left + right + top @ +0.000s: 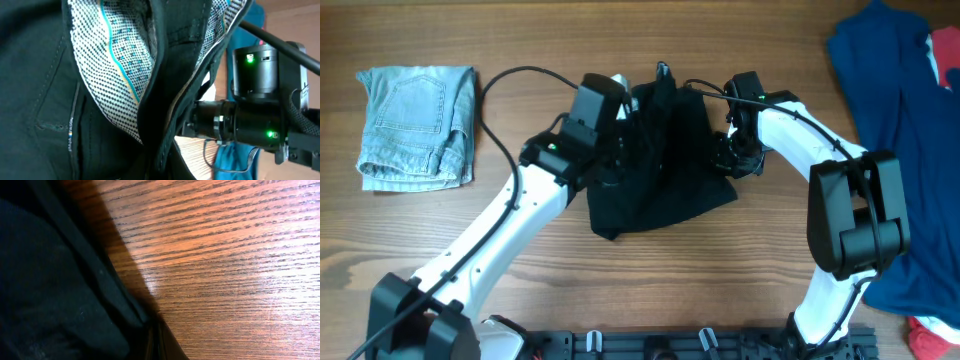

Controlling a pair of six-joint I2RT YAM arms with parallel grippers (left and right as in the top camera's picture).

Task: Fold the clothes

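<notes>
The black garment (660, 190) lies bunched at the table's middle, its top edge raised between my two arms. In the left wrist view it (40, 75) fills most of the frame and shows a white dotted inner lining with a teal stripe (120, 60). My left gripper (623, 140) is buried in the garment's left side, its fingers hidden by fabric, and seems shut on it. My right gripper (726, 155) is at the garment's right edge. In the right wrist view its fingers (156, 347) are pressed together against the black fabric (45, 280), low over the wood.
A folded light-blue denim piece (418, 125) lies at the far left. A royal-blue cloth (895, 110) covers the right side, with red fabric (930, 340) at its lower corner. My right arm (250, 120) stands close beside the left wrist camera.
</notes>
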